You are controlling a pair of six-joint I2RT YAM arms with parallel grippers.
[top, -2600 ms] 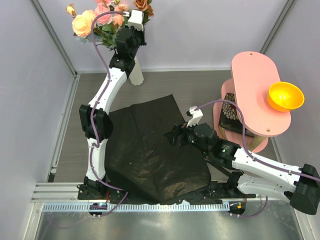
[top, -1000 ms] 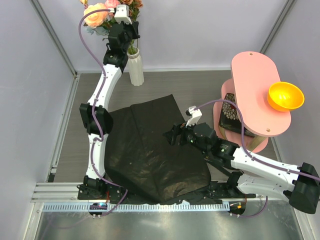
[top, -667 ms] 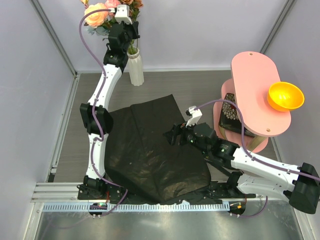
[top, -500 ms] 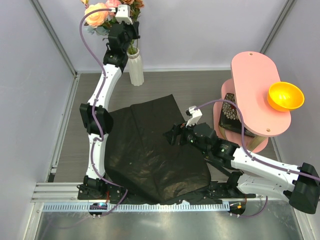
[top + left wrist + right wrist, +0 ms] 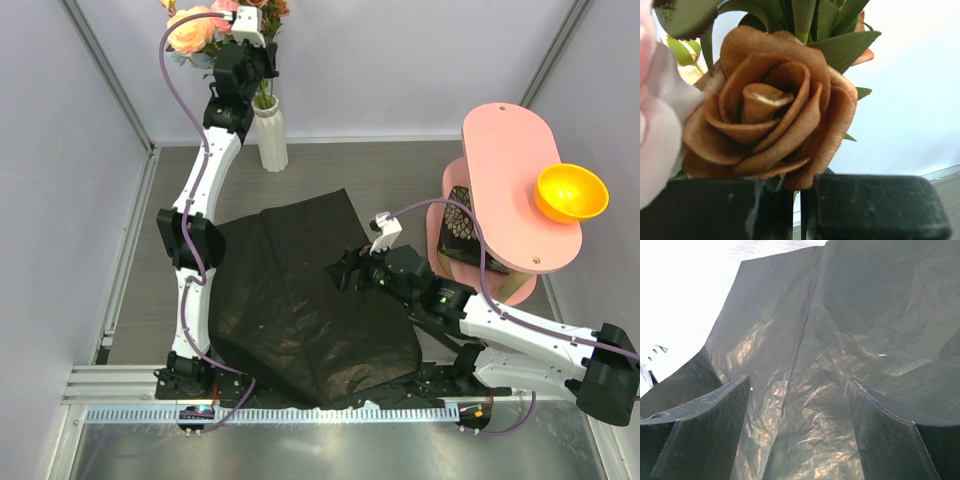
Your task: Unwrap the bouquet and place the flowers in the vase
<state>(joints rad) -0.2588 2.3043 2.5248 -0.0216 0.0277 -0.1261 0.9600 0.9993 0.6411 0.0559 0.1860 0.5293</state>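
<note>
Above one vase [image 5: 271, 140], left jaws clamp one flower bunch [image 5: 190, 30].

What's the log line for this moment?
left tool: shut on flowers, above vase | stems: at vase mouth, not yet released | right tool: open, over black paper | paper: spread open

White arms [image 5: 213, 168], black joints [image 5: 176, 238], purple cables [image 5: 163, 60]

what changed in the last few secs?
Left claw, shut on the flowers, carried them toward the back wall, over the vase; green stems now show at its mouth. Nothing let go. Right claw open above the black paper, both barely moved.
</note>
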